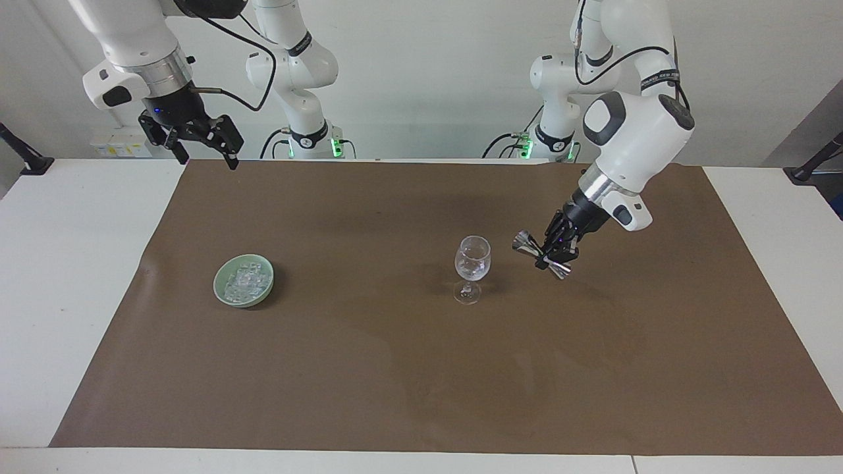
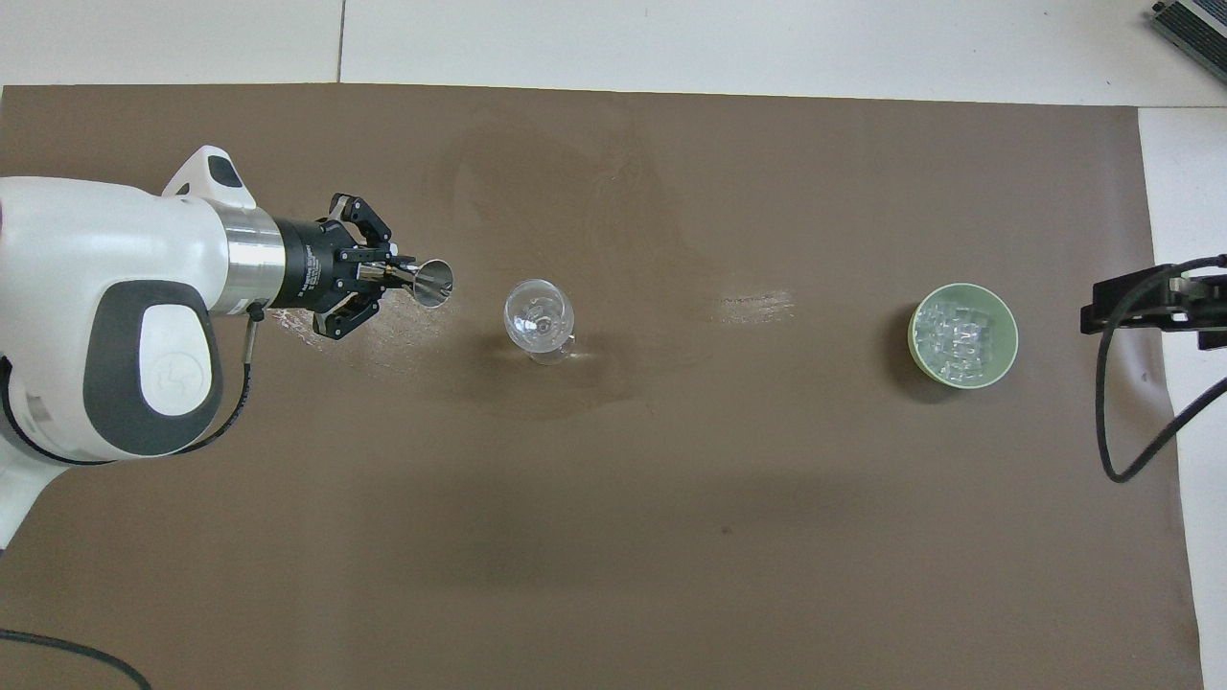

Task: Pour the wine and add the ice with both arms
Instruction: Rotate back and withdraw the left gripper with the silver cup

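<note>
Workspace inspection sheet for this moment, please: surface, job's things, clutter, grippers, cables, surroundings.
Surface: brown mat on a white table, with a pale smear between glass and bowl.
Job's things: wine glass upright mid-mat; green bowl of ice toward the right arm's end; metal jigger tilted, in the air beside the glass.
Clutter: dark ribbed object at the white table's corner, top right in the overhead view.
Grippers: left gripper shut on the jigger over the mat; right gripper open, raised over the mat's edge, waiting.
Cables: black cable loops from the right arm; others run along both arms.
Surroundings: white wall; black clamps at the table's ends.
</note>
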Action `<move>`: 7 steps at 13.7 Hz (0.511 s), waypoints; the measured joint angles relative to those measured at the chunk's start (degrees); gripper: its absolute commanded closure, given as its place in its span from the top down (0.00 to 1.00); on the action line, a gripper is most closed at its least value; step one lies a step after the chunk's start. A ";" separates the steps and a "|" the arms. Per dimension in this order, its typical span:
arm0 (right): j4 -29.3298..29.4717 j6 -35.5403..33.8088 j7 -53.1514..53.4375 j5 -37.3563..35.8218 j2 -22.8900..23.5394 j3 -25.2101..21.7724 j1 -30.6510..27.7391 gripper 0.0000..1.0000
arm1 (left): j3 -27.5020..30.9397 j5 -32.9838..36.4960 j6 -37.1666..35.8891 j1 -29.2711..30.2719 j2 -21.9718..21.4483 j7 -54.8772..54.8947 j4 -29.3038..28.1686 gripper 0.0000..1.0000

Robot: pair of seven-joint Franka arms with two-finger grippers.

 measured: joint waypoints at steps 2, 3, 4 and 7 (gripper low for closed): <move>0.00 0.00 0.00 0.00 0.00 0.00 0.00 1.00 | 0.05 -3.50 -3.23 4.28 -0.25 11.06 -1.92 0.00; 0.00 0.00 0.00 0.00 0.00 -0.01 -0.01 1.00 | 0.10 -4.13 -5.68 6.76 -0.25 16.27 -2.39 0.00; 0.00 0.00 0.00 0.00 0.00 -0.07 -0.06 1.00 | 0.16 -4.39 -8.27 9.31 -0.24 20.62 -2.66 0.00; -0.26 0.16 -0.04 0.00 -0.01 -0.26 -0.61 1.00 | 0.31 -4.49 -16.15 16.61 0.32 28.18 -3.25 0.00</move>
